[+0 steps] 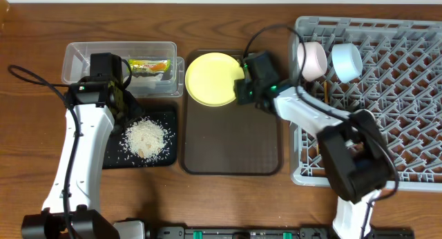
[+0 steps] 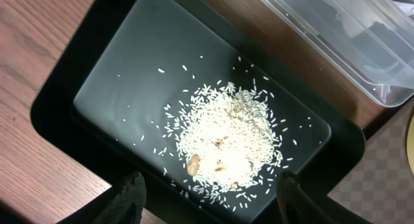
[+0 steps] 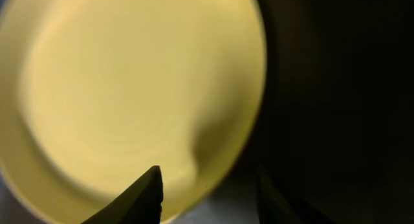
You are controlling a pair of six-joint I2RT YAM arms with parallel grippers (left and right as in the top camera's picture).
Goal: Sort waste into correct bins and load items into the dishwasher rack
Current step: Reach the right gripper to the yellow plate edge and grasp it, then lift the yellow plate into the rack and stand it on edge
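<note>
Wrapper [image 1: 148,65] print too small to read.

Yellow plate [image 1: 213,79] flat left of the grey dishwasher rack [image 1: 400,94], light pink bowl [image 1: 312,61] and light blue bowl [image 1: 346,61] on edge in its far-left corner, rice heap [image 1: 146,137] in black tray [image 1: 166,115], green-and-orange wrapper [image 1: 150,66] inside clear tub [image 1: 76,56]
</note>
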